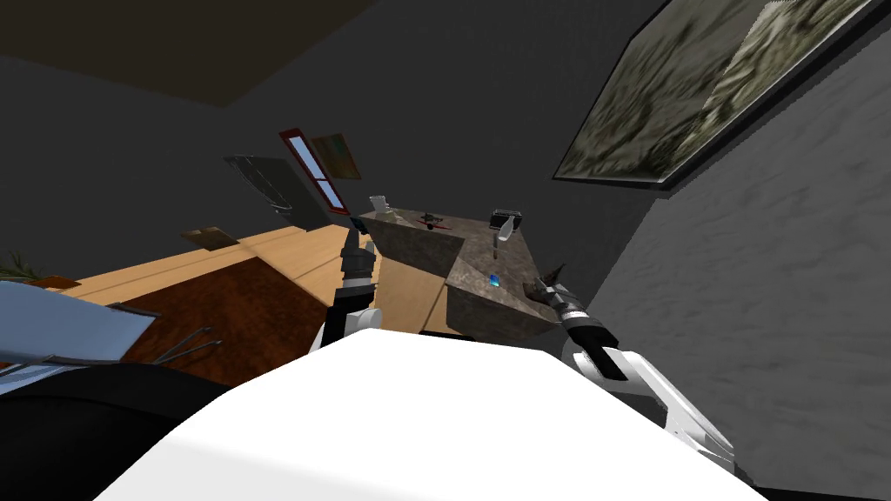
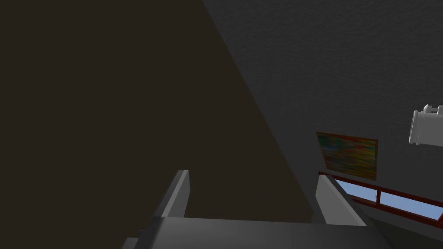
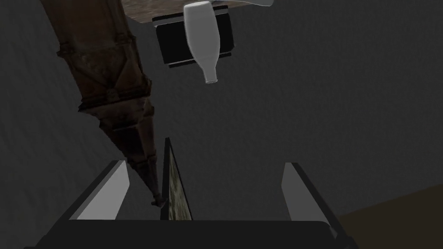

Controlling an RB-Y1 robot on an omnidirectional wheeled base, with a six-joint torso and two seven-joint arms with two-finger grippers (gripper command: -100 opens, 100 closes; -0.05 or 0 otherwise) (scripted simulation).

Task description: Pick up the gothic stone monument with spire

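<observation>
- Right wrist view: the right gripper (image 3: 204,164) has its fingers (image 3: 108,190) wide apart; the brown gothic monument (image 3: 108,78) points its spire tip between them, ungripped.
- The left gripper (image 2: 254,173) is beside the bench (image 1: 474,270), fingers wide and empty.

White arm shells (image 1: 670,396), black wrists (image 1: 594,337), pale grey blade-like fingers (image 3: 108,190) on dark boxes (image 3: 186,235).

Beyond the monument (image 3: 104,65) a bottle (image 3: 202,39) and black box (image 3: 171,43) stand, seemingly apart.
</observation>
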